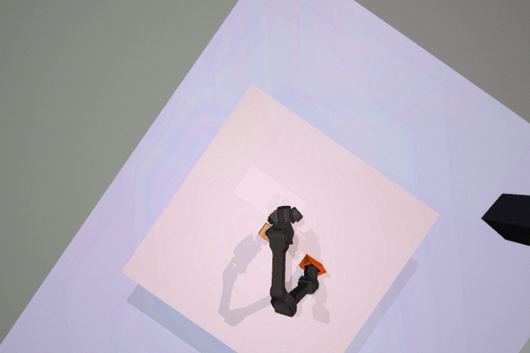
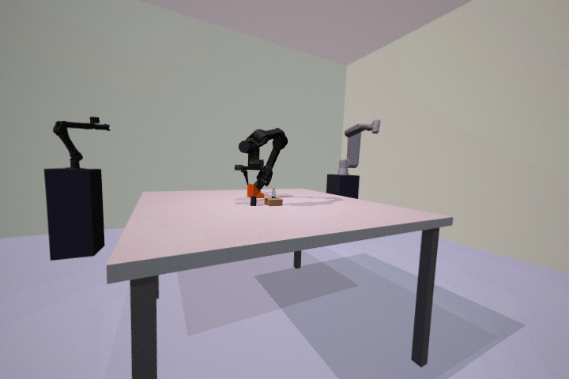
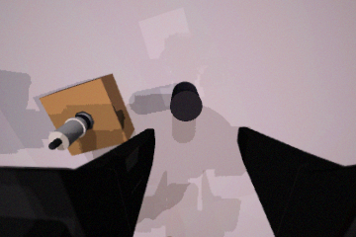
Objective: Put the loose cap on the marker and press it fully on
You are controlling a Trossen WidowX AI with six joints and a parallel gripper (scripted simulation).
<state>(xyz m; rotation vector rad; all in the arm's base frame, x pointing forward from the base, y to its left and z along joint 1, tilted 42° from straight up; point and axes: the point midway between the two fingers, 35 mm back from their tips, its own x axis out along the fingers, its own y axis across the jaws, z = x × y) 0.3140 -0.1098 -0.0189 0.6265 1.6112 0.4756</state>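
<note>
My end effector (image 3: 196, 148) hangs part-open and empty; the cap (image 3: 185, 101) stands upright on the counter (image 3: 295, 69) just ahead of it, right of the holder block (image 3: 99, 101).

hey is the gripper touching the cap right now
Apart. In the wrist view the cap stands on the table beyond the two fingers, with bare table showing between it and each fingertip. The gripper is open and holds nothing.
</note>
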